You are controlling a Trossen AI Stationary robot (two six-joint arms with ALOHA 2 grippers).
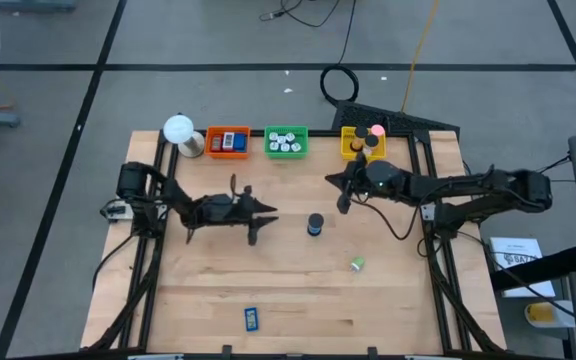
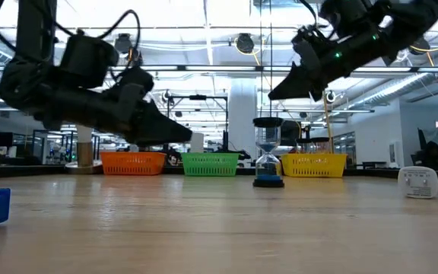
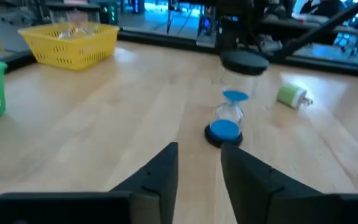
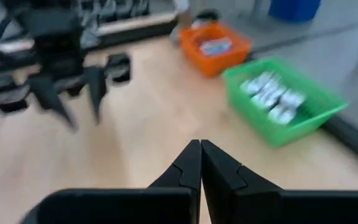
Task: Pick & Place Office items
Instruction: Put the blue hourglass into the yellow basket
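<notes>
**Hourglass stood mid-surface, between two waiting hands**

The wooden surface (image 1: 198, 290) carried three trays along its far edge: an orange tray (image 1: 228, 141), a green tray (image 1: 287, 142) and a yellow tray (image 1: 362, 142), each already holding small pieces. A white ball lamp (image 1: 179, 129) stood just left of the orange tray.

The left hand (image 1: 265, 213) hovered left of centre, its fingers (image 3: 160, 174) parted with a clear gap and aimed at the hourglass. The right hand (image 1: 342, 190) hung above the surface near the yellow tray, its two fingers pressed together and gripping nothing.

Three office items remained loose. The hourglass (image 1: 315, 224) stood upright near the middle, between the two hands: a clear glass waist with blue sand between dark round end caps. It looked light but fragile and top-heavy, easily toppled by a nudge. The glass would likely be slippery, so the safer hold seemed to be across the waist or just under the upper cap, with the fingers closing evenly from both sides.

The green-and-white piece (image 1: 357, 264) lay nearer and to the right, small and rigid, probably light enough to skid when touched. The blue flat rectangle (image 1: 252, 318) lay at the near edge, thin and low; it would need pinching across its narrow sides.
</notes>
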